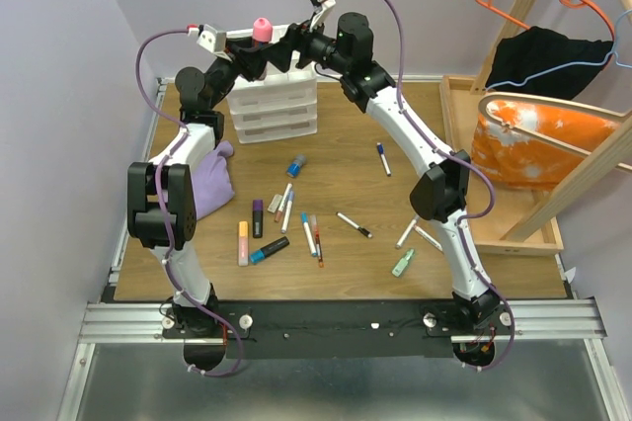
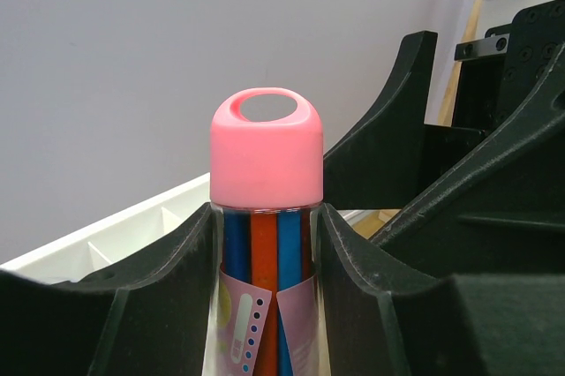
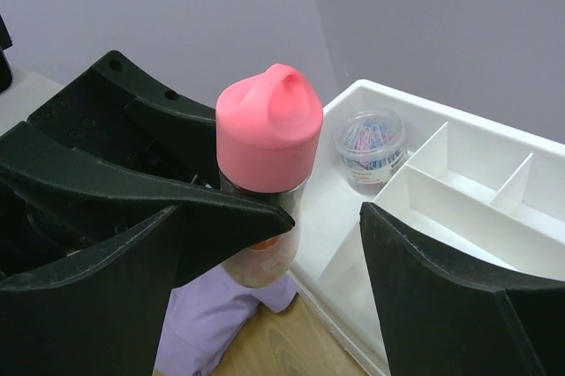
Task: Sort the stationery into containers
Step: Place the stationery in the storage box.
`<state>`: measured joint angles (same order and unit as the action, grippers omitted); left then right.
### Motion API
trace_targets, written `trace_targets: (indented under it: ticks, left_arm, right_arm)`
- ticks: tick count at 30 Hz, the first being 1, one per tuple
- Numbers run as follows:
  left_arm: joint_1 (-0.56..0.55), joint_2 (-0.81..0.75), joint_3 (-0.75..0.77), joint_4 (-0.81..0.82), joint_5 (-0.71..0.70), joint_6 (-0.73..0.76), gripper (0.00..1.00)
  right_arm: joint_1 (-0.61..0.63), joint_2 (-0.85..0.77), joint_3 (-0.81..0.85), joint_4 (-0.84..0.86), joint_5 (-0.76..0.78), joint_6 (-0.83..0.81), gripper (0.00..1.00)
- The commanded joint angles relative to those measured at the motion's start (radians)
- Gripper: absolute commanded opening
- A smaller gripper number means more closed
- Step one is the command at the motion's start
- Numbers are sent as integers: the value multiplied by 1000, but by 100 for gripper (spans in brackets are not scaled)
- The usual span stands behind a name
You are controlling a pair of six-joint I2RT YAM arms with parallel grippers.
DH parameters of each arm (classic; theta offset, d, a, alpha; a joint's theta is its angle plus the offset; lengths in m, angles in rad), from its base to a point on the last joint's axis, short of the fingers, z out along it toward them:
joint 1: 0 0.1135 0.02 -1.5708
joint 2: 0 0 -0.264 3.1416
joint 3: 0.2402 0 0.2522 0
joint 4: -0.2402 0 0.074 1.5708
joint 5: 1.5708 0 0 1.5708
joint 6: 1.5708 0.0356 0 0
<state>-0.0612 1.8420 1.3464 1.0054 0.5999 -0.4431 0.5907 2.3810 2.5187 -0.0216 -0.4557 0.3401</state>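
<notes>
My left gripper [image 2: 267,292] is shut on a clear tube with a pink cap [image 2: 267,155], which holds blue and orange pens. It holds the tube upright, raised at the left end of the white drawer organiser [image 1: 274,105]. The tube also shows in the top view [image 1: 262,30] and the right wrist view [image 3: 269,129]. My right gripper [image 3: 327,244] is open right beside the tube, over the organiser's divided top [image 3: 459,191]. A finger of my left gripper crosses in front of the tube. Several pens and highlighters [image 1: 286,209] lie loose on the wooden table.
A jar of paper clips [image 3: 371,142] stands in one top compartment. A purple cloth [image 1: 212,184] lies left of the pens, below the tube. A wooden tray-frame [image 1: 494,233] with an orange bag [image 1: 538,139] and hangers stands at the right.
</notes>
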Motion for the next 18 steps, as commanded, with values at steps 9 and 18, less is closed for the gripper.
trace_targets:
  ticks: [9, 18]
  left_arm:
    - [4, 37, 83, -40, -3, -65, 8]
    - [24, 36, 109, -50, 41, -114, 8]
  right_arm:
    - [9, -54, 129, -38, 43, -49, 84]
    - [11, -72, 100, -61, 0, -66, 84]
